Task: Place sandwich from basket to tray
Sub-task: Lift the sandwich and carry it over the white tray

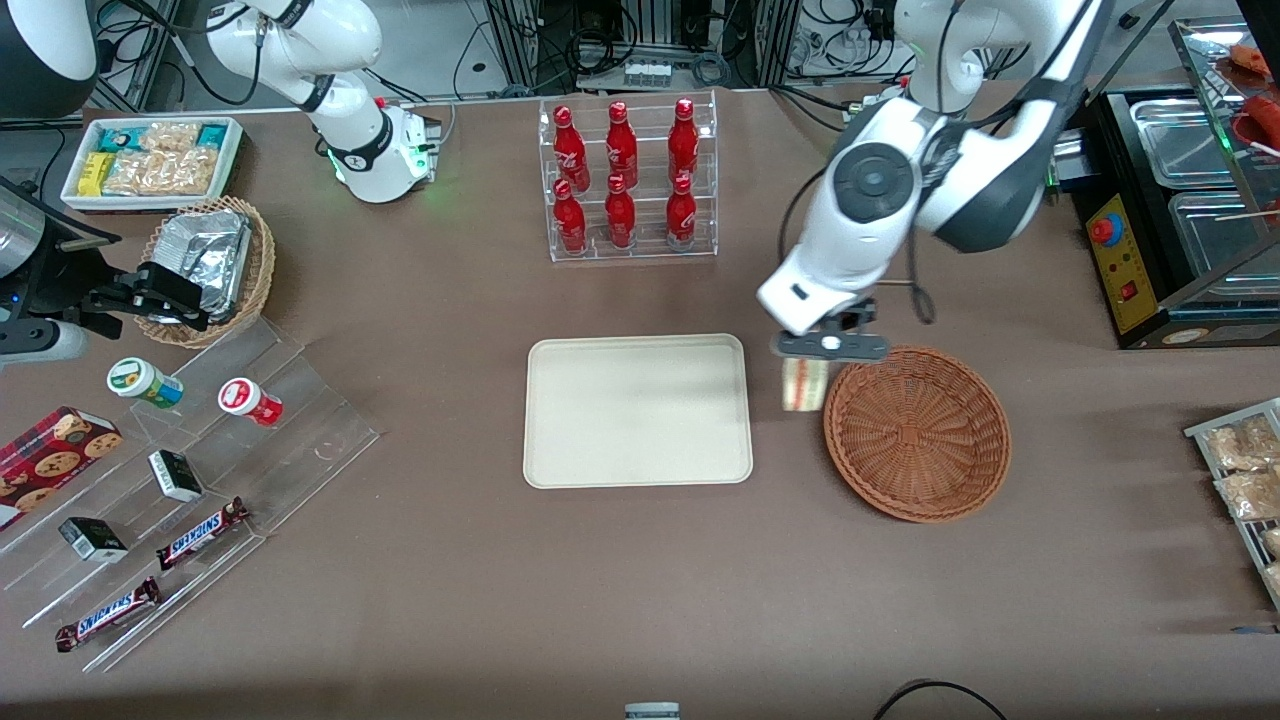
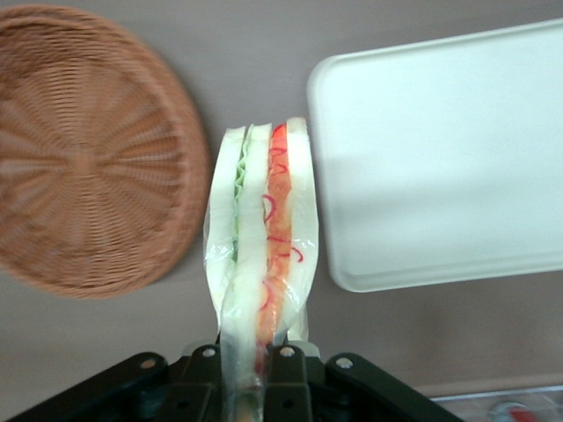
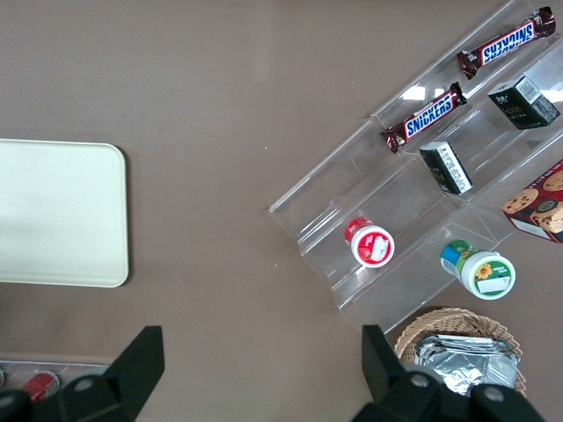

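The gripper (image 1: pixel 806 372) hangs over the strip of brown desk (image 1: pixel 450 560) between the tray (image 1: pixel 637 410) and the basket (image 1: pixel 917 432), and its fingers are clamped on the sandwich (image 1: pixel 804 384). The wedge dangles below the fingers, clear of both tray and basket, just beside the basket's rim and near the tray's short edge. From the wrist camera the sandwich (image 2: pixel 264 237) shows its cut edge: pale bread, a green stripe on the side toward the basket (image 2: pixel 88 149), a red one on the side toward the tray (image 2: pixel 449 158), all in a clear wrapper pinched at the narrow end by the gripper (image 2: pixel 251 374). The basket holds nothing that can be seen, and the tray's cream surface is bare. Farther from the front camera than the tray stands a clear rack of red bottles (image 1: pixel 627 175). Toward the parked arm's end of the desk lie Snickers bars (image 1: pixel 200 535) on clear steps.
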Robot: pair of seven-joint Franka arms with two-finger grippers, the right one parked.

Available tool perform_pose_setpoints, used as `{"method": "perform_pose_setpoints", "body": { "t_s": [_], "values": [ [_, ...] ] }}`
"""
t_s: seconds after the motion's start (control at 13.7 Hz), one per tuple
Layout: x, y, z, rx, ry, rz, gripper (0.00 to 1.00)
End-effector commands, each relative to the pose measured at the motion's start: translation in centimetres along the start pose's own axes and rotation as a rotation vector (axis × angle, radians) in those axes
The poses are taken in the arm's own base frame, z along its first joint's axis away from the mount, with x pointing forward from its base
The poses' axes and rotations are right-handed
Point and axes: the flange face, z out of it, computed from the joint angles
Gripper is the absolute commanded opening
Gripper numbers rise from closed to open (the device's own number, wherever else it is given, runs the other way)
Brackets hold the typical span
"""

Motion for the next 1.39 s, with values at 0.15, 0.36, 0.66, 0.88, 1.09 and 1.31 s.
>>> {"method": "perform_pose_setpoints", "body": {
  "t_s": [0.15, 0.36, 0.66, 0.88, 1.09, 1.31],
  "values": [
    [2.7, 5.2, 2.6, -0.011, 0.003, -0.048, 0.0],
    [3.5, 8.1, 5.3, 0.033, 0.03, -0.132, 0.0],
    [4.1, 10.4, 6.7, 0.0, 0.017, -0.118, 0.0],
    [4.2, 12.1, 9.0, -0.001, -0.003, -0.088, 0.0],
    [4.5, 14.3, 11.0, -0.004, -0.006, -0.112, 0.0],
    [5.2, 15.3, 11.8, -0.046, 0.02, -0.108, 0.0]
  ]
}}
